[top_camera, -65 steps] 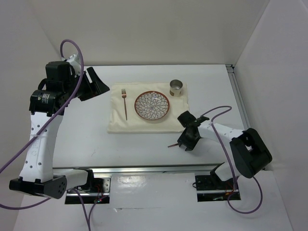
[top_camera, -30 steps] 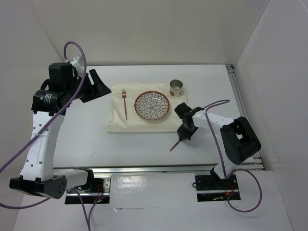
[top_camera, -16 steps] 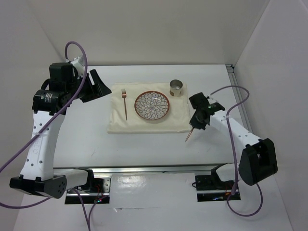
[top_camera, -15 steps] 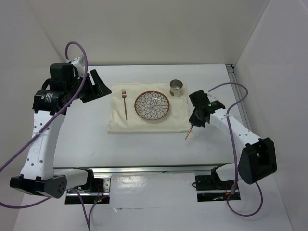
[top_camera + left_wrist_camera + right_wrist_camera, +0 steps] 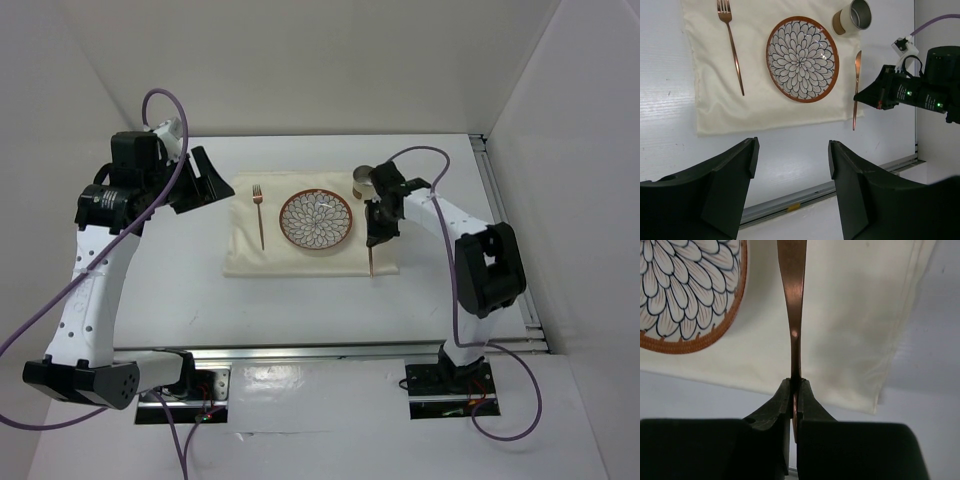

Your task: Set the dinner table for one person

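The big flat matte white rectangular tabletop (image 5: 300, 305) is sitting level, with a metal rail (image 5: 493, 180) running down its right edge.

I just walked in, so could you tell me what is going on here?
The right gripper is shut on a slim copper knife, holding it over the right side of the cream cloth, beside the floral round plate. A copper fork lies left of the plate, a metal cup at the far right corner. The open left gripper hovers, empty.

one plate (image 5: 316, 221), one fork (image 5: 259, 214), one knife (image 5: 857, 70), one cup (image 5: 366, 182)
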`<state>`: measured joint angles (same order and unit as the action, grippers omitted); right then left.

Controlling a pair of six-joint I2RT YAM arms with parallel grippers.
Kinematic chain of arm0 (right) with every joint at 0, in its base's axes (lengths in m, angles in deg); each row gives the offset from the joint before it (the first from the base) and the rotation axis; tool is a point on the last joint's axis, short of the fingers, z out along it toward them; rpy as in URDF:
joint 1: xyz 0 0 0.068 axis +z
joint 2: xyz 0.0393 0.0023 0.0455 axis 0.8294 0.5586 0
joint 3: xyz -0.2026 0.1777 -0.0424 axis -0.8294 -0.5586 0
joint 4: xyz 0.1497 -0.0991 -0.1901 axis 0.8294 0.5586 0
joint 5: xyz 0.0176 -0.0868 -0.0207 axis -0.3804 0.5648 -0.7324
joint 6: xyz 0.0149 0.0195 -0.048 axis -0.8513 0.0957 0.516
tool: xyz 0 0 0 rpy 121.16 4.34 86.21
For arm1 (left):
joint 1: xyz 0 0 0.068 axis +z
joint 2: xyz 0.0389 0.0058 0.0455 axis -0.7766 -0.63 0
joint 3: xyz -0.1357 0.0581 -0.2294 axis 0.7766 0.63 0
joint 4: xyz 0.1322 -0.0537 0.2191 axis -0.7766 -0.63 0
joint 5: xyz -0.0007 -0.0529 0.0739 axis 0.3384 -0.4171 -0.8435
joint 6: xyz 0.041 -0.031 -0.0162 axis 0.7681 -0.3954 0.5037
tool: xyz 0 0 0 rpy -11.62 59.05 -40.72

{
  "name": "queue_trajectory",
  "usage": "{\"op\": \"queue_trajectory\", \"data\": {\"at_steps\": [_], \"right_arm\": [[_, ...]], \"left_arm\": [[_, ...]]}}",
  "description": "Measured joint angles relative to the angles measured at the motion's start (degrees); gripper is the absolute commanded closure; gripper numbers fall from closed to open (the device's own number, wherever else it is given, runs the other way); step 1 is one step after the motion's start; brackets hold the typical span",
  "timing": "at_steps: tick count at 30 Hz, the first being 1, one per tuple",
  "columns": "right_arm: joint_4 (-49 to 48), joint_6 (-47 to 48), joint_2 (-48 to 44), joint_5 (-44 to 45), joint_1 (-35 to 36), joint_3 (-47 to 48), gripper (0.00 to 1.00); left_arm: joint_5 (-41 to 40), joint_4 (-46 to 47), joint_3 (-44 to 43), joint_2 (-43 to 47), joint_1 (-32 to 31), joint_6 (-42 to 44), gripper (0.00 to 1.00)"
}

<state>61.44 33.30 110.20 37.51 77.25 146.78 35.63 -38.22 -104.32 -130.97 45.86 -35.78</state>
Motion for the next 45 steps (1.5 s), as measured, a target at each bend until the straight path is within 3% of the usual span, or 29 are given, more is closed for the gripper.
{"op": "queue_trajectory", "data": {"at_steps": [9,16,19,20,23,24,26,27,29,30,33,40,45], "right_arm": [[-0.57,3.39,10.91,-2.45,-2.80,10.19,1.00],[-0.59,3.74,16.28,-3.28,-4.87,11.91,0.97],[-0.57,3.45,17.49,-3.74,-5.38,12.98,0.84],[-0.72,3.34,17.81,-3.76,-5.40,13.44,0.69],[-1.07,2.89,18.49,-4.00,-5.49,14.47,0.51],[-1.11,2.71,18.53,-4.07,-5.49,14.73,0.34],[-1.05,2.16,18.56,-3.72,-5.46,15.30,0.23],[-0.94,1.99,18.53,-3.21,-5.46,15.67,0.09],[-0.66,1.31,18.34,-1.86,-5.46,16.11,0.00],[-0.42,0.92,17.79,-1.03,-5.44,16.09,0.00],[-0.07,-1.40,13.40,3.17,-5.46,14.58,0.00],[3.61,-10.03,-13.22,17.29,-9.49,5.22,0.00],[5.16,-12.85,-27.56,22.71,-14.64,-6.03,0.01]], "left_arm": [[-0.02,-0.02,0.00,0.00,0.00,0.00,0.25],[-0.11,-0.04,0.55,0.22,0.00,0.02,0.25],[-0.48,-0.09,0.68,0.24,0.00,0.02,0.25],[-0.48,-0.09,0.68,0.24,0.00,0.02,0.25],[-0.52,-0.07,0.68,0.24,0.00,0.02,0.25],[-0.52,-0.07,0.68,0.24,0.00,0.02,0.25],[-0.59,-0.09,0.68,0.24,0.00,0.02,0.25],[-0.59,-0.07,0.68,0.24,0.00,0.02,0.25],[-0.59,-0.04,0.85,0.28,0.00,0.02,0.25],[-0.55,-0.07,0.94,0.31,0.00,0.02,0.25],[-0.24,-0.02,1.14,0.28,0.00,0.02,0.25],[-0.02,0.04,1.81,0.31,0.00,0.00,0.25],[-0.02,0.11,3.50,0.31,0.00,-0.04,0.25]]}}
